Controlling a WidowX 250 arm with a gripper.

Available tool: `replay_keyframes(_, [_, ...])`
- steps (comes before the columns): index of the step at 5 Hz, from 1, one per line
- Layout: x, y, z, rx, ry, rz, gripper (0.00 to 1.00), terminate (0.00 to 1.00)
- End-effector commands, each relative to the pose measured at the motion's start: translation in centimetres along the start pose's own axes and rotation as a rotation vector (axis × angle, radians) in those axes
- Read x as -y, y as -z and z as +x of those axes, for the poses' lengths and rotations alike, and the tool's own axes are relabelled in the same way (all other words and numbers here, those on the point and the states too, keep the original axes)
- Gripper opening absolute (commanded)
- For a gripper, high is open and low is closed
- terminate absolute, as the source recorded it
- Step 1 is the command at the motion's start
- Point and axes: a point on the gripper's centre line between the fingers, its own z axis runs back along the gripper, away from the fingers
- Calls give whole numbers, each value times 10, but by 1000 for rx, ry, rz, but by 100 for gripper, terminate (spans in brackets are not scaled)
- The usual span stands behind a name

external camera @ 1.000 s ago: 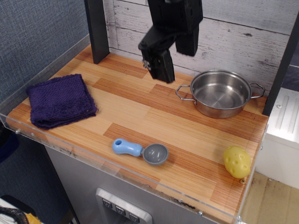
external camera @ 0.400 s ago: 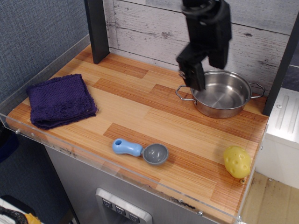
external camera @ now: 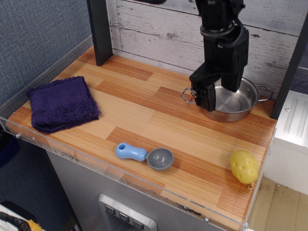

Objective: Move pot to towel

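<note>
The shiny steel pot (external camera: 239, 103) stands at the back right of the wooden counter, its left wire handle (external camera: 186, 96) showing. My black gripper (external camera: 218, 90) hangs low over the pot's left side. It is open, with one finger (external camera: 204, 95) outside the left rim and the other over the pot's inside. It holds nothing, and the arm hides part of the pot. The folded dark purple towel (external camera: 62, 103) lies flat at the far left of the counter, well apart from the pot.
A blue-and-grey scoop (external camera: 144, 155) lies near the front edge. A yellow dimpled ball (external camera: 244, 167) sits at the front right corner. A dark post (external camera: 100, 31) stands at the back left, and a plank wall runs behind. A clear lip edges the counter (external camera: 144, 120).
My gripper has moved right from the counter's back middle to the pot and come down over its left rim. The pot, towel, scoop and ball have not moved.
</note>
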Motion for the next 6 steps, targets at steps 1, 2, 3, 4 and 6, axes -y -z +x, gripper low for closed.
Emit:
replay_keyframes(1, [-3,13,-1,-27,17,-8,100,0])
replay_keyframes(2, [-6,24,-4,-19,4,-17,100,0])
replay_keyframes(3, [-10,37,0,-16,23,-45,100,0])
replay_keyframes(4, [-16,40,5,-24,31,-50,0,0])
replay_keyframes(6, [-15,38,10,-30,38,-52,0,0])
